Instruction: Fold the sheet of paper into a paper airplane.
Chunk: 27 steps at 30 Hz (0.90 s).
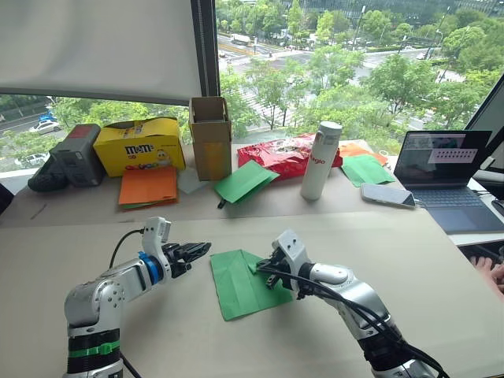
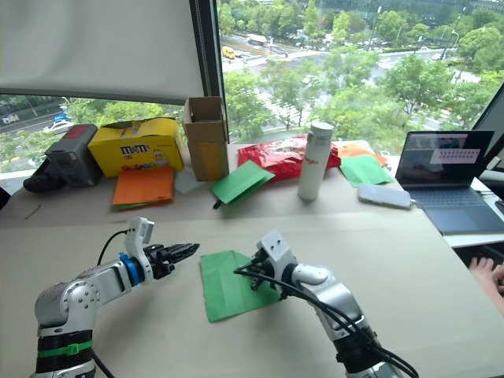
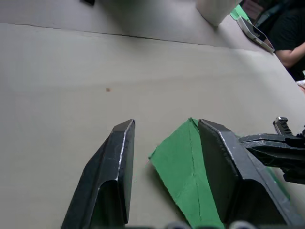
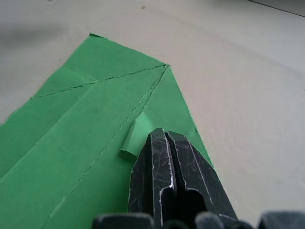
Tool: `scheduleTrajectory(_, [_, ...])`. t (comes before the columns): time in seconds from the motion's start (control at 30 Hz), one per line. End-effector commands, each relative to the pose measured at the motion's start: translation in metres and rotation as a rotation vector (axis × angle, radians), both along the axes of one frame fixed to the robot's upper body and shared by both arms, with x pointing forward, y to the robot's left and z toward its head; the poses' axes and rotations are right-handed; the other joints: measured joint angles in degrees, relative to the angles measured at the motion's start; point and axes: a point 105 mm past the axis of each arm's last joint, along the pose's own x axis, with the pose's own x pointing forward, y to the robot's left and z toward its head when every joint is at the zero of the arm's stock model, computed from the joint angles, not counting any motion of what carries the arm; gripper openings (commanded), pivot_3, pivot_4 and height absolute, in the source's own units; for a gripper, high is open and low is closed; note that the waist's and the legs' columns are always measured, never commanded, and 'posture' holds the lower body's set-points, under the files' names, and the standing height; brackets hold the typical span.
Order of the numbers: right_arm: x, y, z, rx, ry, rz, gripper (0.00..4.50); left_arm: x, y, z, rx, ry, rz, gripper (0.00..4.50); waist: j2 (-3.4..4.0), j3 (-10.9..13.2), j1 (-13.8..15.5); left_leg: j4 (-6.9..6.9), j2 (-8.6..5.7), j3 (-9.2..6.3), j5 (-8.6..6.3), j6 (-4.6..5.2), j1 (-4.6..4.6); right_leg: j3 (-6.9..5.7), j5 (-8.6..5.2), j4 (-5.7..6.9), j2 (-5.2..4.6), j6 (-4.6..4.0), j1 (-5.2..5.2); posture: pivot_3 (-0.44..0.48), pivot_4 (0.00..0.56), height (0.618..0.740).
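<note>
Bright green sheet of paper [image 1: 246,283] flat on the tan table [image 1: 409,260], near its middle, between the two arms. Crossed by straight crease lines; far right corner already folded inward, with a small flap curling up off the surface.

Right gripper [image 4: 164,138] down on the sheet's right part, at that curled flap — black fingers pressed tight together, tips meeting the paper; whether a layer is pinched between them, cannot tell. Seen from the head as well, at the sheet's right edge [image 1: 266,272].

Left gripper [image 1: 197,252] just beside the sheet's left far corner, low over the table, fingers [image 3: 116,167] spread apart and holding nothing. From the left wrist, green corner lying in the gap between the two fingers, right gripper's black tips showing just beyond.

Further back, along the window side of the table: yellow M&M's box [image 1: 140,146], dark case [image 1: 75,153] to its left, orange paper sheets [image 1: 148,187] in front of it, upright cardboard box [image 1: 209,138], another green sheet [image 1: 246,181], red snack bag [image 1: 287,153], white bottle [image 1: 320,160], phone [image 1: 387,194] — and an open laptop [image 1: 445,169] at the right end.
</note>
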Motion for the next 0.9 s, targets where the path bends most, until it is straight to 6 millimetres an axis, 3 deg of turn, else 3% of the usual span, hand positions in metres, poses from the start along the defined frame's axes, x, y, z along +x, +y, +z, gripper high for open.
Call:
scheduleTrajectory(0.03, [-0.008,0.008,-0.016,-0.023,0.065,0.042,0.00,-0.010,-0.006,-0.002,-0.011,0.045,0.017,3.12,-0.02,0.0,0.3,0.00,-0.02,0.00,0.00,-0.01,0.01,0.00,0.00,-0.01,-0.02,0.00,0.01,0.000,0.150,0.739])
scheduleTrajectory(0.13, [-0.008,0.010,-0.016,-0.022,0.063,0.048,0.00,-0.017,-0.022,-0.018,0.012,0.115,-0.016,3.12,-0.05,0.0,0.3,0.00,-0.08,0.02,-0.02,-0.06,0.01,0.05,0.01,-0.02,-0.05,-0.01,0.02,0.000,0.150,0.739])
scheduleTrajectory(0.47, [-0.008,0.008,-0.015,-0.021,0.059,0.036,0.00,-0.007,-0.052,-0.025,-0.042,0.179,-0.046,3.12,-0.08,0.0,0.6,0.00,-0.11,0.01,-0.21,-0.47,0.05,0.04,0.01,-0.02,-0.06,-0.02,0.06,0.000,0.150,0.739])
scheduleTrajectory(0.57, [-0.008,0.006,-0.015,-0.023,0.056,0.023,0.00,-0.004,-0.061,-0.023,-0.073,0.185,-0.072,2.31,-0.08,0.0,0.6,0.00,-0.13,0.02,-0.21,-0.46,0.05,0.04,0.01,-0.03,-0.08,-0.02,0.06,0.000,0.150,0.739])
scheduleTrajectory(0.77, [-0.007,0.002,-0.014,-0.025,0.049,0.003,0.00,-0.003,-0.071,-0.018,-0.097,0.183,-0.117,0.27,-0.09,0.0,0.4,0.00,-0.11,0.02,-0.18,-0.45,0.03,0.04,0.01,-0.03,-0.06,-0.02,0.03,0.000,0.150,0.739])
scheduleTrajectory(0.8, [-0.006,0.001,-0.013,-0.025,0.047,-0.001,0.00,-0.004,-0.071,-0.017,-0.100,0.181,-0.121,0.06,-0.09,0.0,0.5,0.00,-0.11,0.02,-0.18,-0.45,0.03,0.04,0.01,-0.03,-0.05,-0.02,0.03,0.000,0.150,0.739])
scheduleTrajectory(0.9, [-0.006,0.000,-0.013,-0.025,0.044,-0.007,0.00,-0.006,-0.073,-0.015,-0.074,0.167,-0.159,0.06,-0.09,0.0,0.5,0.00,-0.12,0.02,-0.19,-0.46,0.03,0.04,0.01,-0.04,-0.06,-0.02,0.03,0.000,0.150,0.739])
